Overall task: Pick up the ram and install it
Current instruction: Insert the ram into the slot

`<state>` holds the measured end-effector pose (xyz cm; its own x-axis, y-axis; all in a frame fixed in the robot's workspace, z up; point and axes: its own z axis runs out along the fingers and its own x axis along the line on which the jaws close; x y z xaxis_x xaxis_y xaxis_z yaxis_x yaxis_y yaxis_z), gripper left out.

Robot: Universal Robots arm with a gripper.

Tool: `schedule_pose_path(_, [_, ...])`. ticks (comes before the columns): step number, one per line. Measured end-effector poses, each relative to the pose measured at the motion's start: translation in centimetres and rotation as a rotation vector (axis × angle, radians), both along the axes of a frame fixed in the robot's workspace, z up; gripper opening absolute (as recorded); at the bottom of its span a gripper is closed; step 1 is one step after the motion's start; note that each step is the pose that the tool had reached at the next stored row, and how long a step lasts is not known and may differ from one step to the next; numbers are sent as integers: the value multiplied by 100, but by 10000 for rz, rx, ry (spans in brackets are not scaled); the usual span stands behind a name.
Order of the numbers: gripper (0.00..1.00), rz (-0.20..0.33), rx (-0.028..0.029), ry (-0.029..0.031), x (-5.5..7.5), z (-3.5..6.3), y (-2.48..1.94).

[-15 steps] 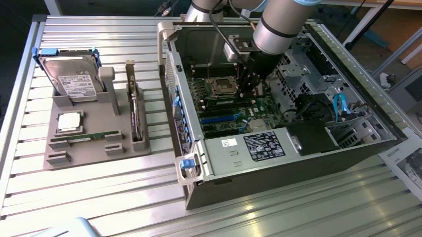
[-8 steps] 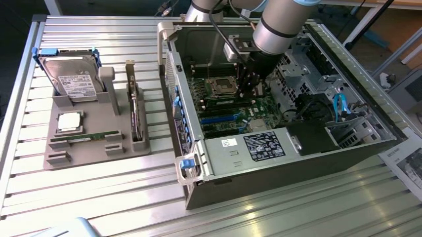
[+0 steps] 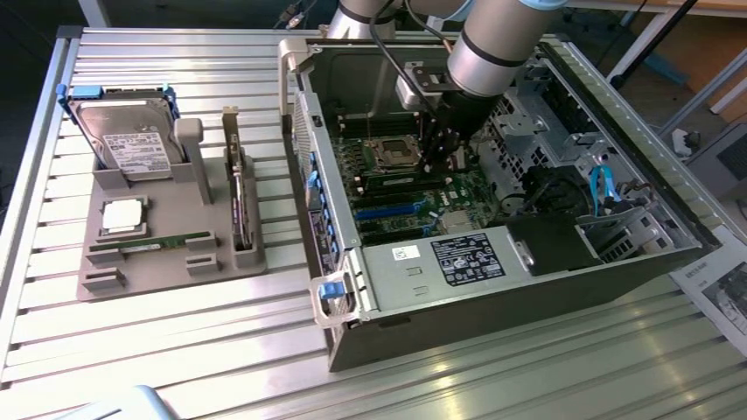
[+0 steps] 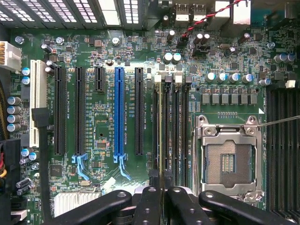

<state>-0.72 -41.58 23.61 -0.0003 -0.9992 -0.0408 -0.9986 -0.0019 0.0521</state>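
Observation:
My gripper (image 3: 440, 156) reaches down into the open computer case (image 3: 350, 289), over the motherboard (image 3: 403, 197). In the wrist view its black fingers (image 4: 149, 201) are shut on the ram (image 4: 161, 136). The ram shows edge-on as a thin green strip. It stands upright along one of the black memory slots (image 4: 176, 131), beside the processor socket (image 4: 229, 159). I cannot tell whether it is pressed down into the slot.
The socket is open, with its metal frame lying flat around it. Black and blue expansion slots (image 4: 119, 112) run parallel to the memory slots. Outside the case, a grey holder (image 3: 164, 262) carries a hard drive (image 3: 129, 136), a silver processor (image 3: 122, 216), an upright card (image 3: 238, 197) and a thin green board (image 3: 152, 242).

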Motion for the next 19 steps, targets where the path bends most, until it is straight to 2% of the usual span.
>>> schedule_pose_path(12, [12,-4,0,-17,0,-16,0])
schedule_pose_path(19, [12,-4,0,-16,0,19,0])
